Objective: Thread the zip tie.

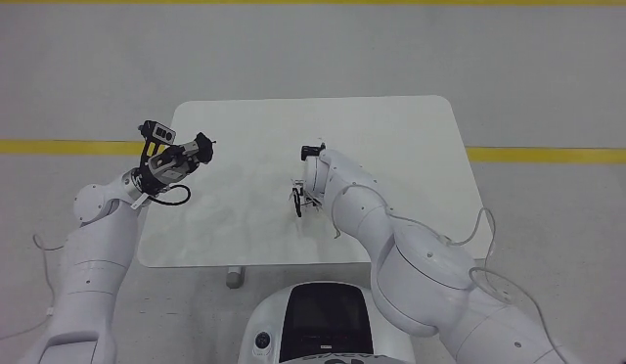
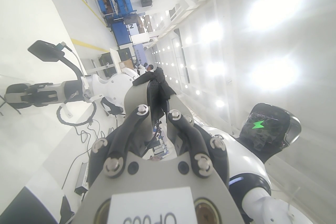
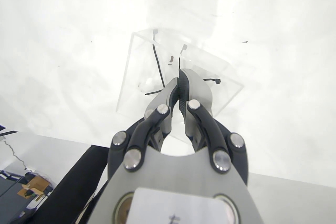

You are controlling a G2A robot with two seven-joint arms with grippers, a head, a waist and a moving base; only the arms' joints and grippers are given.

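Three black zip ties can be counted by their heads, all inside one clear box (image 3: 131,72) that sits on the white tabletop (image 1: 391,129), about midway between its left and right edges and somewhat nearer the near edge. The first zip tie (image 3: 180,58) stands with its head up, and its strap runs straight into the seam where the pads of the right claw (image 3: 179,78) meet. That claw is pressed fully closed with no gap between the pads, and it appears to pinch that strap at its very tips. The second zip tie (image 3: 157,59) lies slanted across the box beside the first, its head against one wall. The third zip tie (image 3: 214,81) lies on the far side of the claw from the second, with only its head and a short piece of strap clear of the fingers. One more thin black strap end (image 3: 153,92) pokes out beside the claw; I cannot tell which tie it belongs to. A single small brown speck (image 3: 171,59) lies between the first two ties.

The left claw (image 1: 205,147) hangs above the left edge of the tabletop, well apart from the box. Its fingers are drawn close around one dark crumpled piece (image 2: 161,80) at the tips; what that piece is cannot be made out.
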